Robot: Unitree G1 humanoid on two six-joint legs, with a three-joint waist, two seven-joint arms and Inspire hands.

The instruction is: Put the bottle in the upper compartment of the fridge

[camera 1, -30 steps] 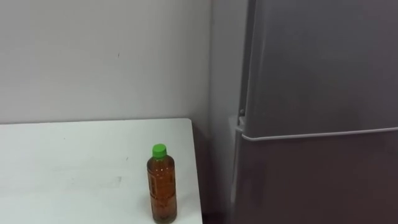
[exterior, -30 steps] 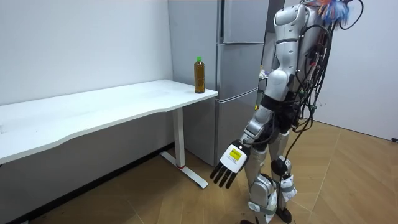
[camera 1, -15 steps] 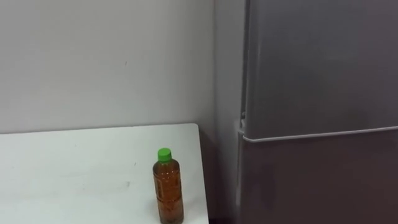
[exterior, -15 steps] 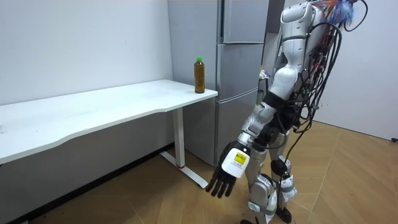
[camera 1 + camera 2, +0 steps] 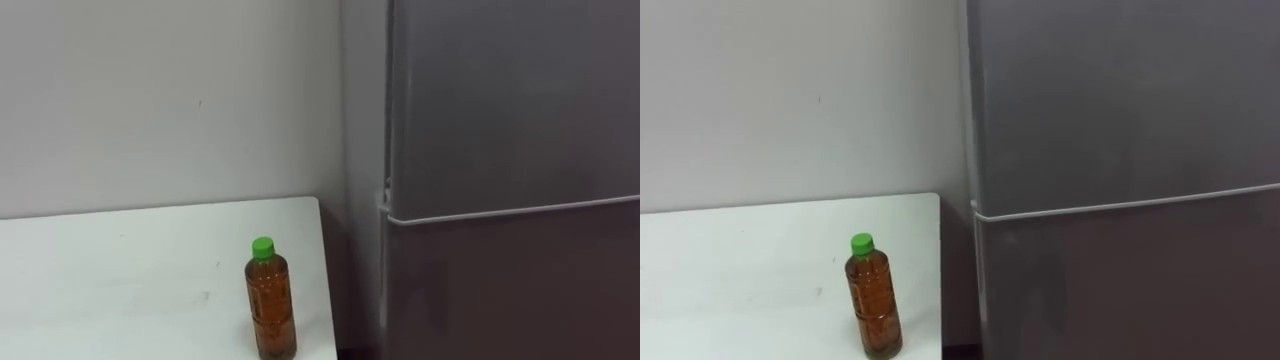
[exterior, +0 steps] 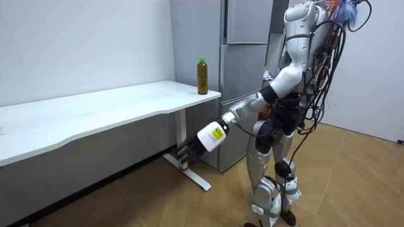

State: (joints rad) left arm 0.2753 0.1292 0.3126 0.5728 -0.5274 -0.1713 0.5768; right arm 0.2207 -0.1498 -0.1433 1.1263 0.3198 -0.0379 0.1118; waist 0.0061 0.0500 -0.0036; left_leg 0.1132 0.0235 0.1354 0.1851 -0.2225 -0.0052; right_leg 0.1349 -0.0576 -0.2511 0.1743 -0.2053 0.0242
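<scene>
Your robot's left hand (image 6: 193, 149), fingers extended, sits at room-view centre; the green-capped amber plastic bottle (image 5: 271, 305) stands upright on the white tabletop (image 6: 95, 110).

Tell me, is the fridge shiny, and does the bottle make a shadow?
Left eye view: the grey metal fridge has only a soft, dull sheen, no bright glare; the brown plastic bottle with a green cap throws barely any shadow on the white table. Room view: dark shade sits under the table.
</scene>
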